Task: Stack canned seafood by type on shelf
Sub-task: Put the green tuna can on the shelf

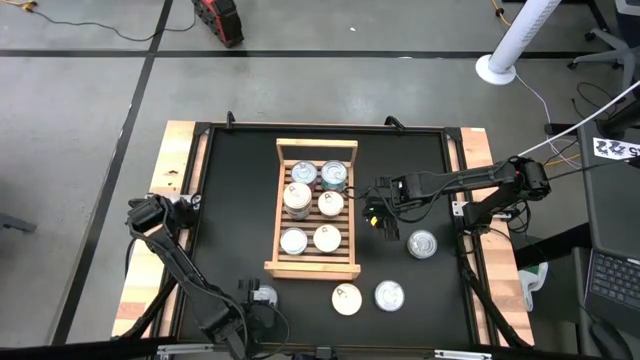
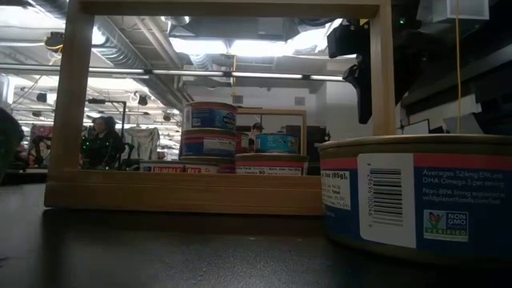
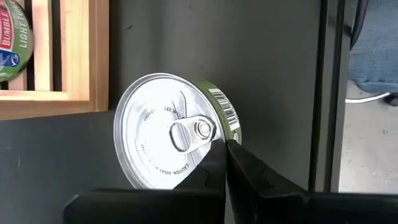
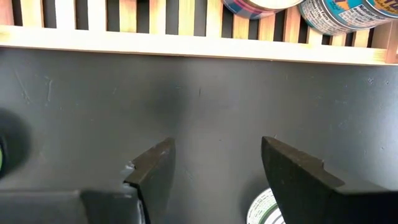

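A robot lab in a big open workroom

The black table (image 1: 240, 200) with wooden edge planks (image 1: 170, 165) stands on a bare grey floor (image 1: 330, 90) marked with dark tape lines. At 1 o'clock from the table is a white fan stand (image 1: 512, 45), and at 3 o'clock a laptop (image 1: 610, 285) and loose cables (image 1: 575, 135). The low view shows bare pipes (image 2: 120, 56) and long ceiling lights (image 2: 240, 48) overhead, with a person (image 2: 100, 140) sitting far back.

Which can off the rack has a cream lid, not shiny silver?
The cream-lidded can at the table's near edge, just in front of the shelf's near right corner. The other loose cans have silver lids.
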`<move>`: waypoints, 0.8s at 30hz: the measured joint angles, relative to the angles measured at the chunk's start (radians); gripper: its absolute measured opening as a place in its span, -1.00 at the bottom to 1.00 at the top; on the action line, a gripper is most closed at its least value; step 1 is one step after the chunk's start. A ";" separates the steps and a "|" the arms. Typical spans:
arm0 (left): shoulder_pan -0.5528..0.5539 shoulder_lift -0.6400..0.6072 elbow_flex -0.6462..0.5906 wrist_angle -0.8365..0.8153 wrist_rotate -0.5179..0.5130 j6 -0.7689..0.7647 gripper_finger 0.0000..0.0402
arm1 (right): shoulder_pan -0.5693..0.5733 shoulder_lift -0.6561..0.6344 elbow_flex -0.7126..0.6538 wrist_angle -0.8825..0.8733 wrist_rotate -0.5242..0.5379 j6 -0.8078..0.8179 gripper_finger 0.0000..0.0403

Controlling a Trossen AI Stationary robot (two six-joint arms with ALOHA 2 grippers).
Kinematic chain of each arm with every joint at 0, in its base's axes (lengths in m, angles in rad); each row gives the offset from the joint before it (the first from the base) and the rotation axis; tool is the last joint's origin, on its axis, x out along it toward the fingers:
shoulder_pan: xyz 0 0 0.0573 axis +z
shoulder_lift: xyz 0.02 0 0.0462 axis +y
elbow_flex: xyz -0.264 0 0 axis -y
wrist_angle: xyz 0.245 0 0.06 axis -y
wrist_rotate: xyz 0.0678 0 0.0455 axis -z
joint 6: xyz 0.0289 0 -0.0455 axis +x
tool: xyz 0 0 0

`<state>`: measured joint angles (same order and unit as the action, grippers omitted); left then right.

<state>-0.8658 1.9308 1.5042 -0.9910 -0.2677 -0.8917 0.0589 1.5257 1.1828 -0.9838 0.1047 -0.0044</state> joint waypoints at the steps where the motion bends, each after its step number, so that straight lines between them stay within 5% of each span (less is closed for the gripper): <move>1: 0.000 0.000 0.003 0.000 0.000 0.000 -1.00 | 0.000 0.000 0.000 0.000 0.000 0.000 0.17; 24: 0.077 0.000 0.088 0.008 -0.049 0.097 -1.00 | 0.000 0.000 0.000 0.025 0.000 0.000 0.17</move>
<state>-0.7884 1.9310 1.5925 -0.9826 -0.3169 -0.7944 0.0589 1.5261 1.1828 -0.9590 0.1047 -0.0044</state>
